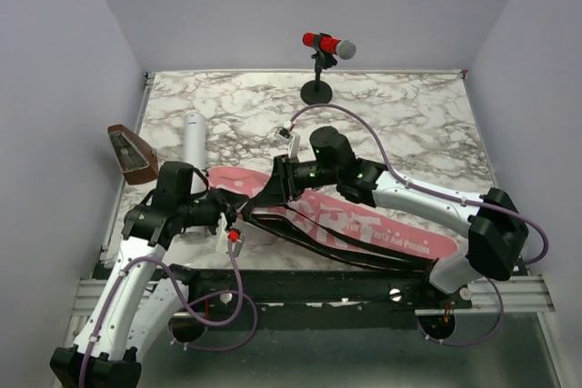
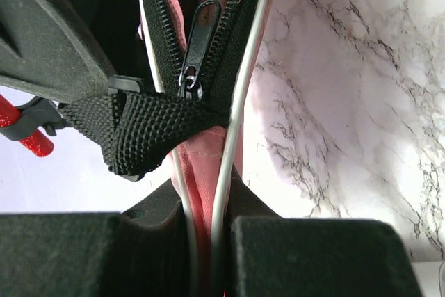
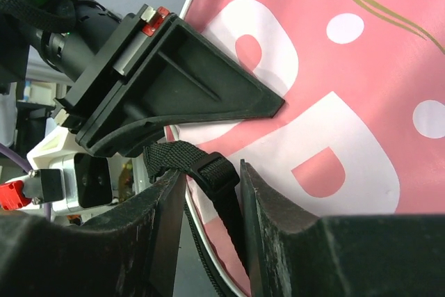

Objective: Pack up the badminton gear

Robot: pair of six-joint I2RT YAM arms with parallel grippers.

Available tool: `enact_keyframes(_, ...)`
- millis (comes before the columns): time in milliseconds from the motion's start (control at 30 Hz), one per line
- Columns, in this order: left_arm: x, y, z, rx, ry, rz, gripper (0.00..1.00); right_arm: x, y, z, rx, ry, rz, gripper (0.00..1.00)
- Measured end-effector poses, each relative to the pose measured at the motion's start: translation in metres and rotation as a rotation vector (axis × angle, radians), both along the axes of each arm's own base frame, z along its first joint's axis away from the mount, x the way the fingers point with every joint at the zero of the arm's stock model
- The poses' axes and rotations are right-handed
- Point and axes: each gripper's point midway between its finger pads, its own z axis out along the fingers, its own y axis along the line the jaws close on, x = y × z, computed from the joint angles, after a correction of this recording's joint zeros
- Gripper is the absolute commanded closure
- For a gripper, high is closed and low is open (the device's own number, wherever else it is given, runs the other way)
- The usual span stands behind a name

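- Only the top camera takes in the whole pink bag [image 1: 386, 227]. Its far-left end is held up off the marble table [image 1: 409, 115], with the bag's long axis running on a diagonal from the far left to the near right.
- In the same view, both arms meet over the bag's far-left end. The near-right end lies bare and rounded near the right arm's base.
- The white tube [image 1: 193, 136] shows only from above. It lies just beyond the left arm with its length pointing away from the arms, and its near end is hidden.
- A red microphone [image 1: 327, 44] stands at the far edge of the table. A brown wedge box [image 1: 132, 154] sits off the table's left side.
- The left wrist camera alone shows the zip. The slider [image 2: 190, 83] sits with its pull tab lying up the view, and the two rows of teeth part beyond it.
- The left gripper [image 2: 206, 203] is pressed together on the bag's white-piped pink edge.
- The right wrist camera shows the bag's printed face, with large white letters and dots.
- It also shows the black strap [image 3: 165, 152] with its buckle passing between the fingers of the right gripper [image 3: 211, 179].
- Those fingers stand partly apart on either side of the strap. I cannot tell whether they pinch it.
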Motion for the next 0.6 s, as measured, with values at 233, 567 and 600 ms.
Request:
enact_keyframes(233,0.002,-0.002,0.003,0.001,0.082,0.009,1.0,0.002,-0.003,-0.001,-0.052,-0.053,0.008,0.53)
enact_keyframes(567,0.004,-0.002,0.003,0.008,0.276,0.066,1.0,0.014,-0.013,0.003,-0.163,-0.132,-0.028,0.53)
enact_keyframes(600,0.004,-0.002,0.003,0.009,0.296,0.072,1.0,0.016,-0.015,0.003,-0.177,-0.138,-0.035,0.53)
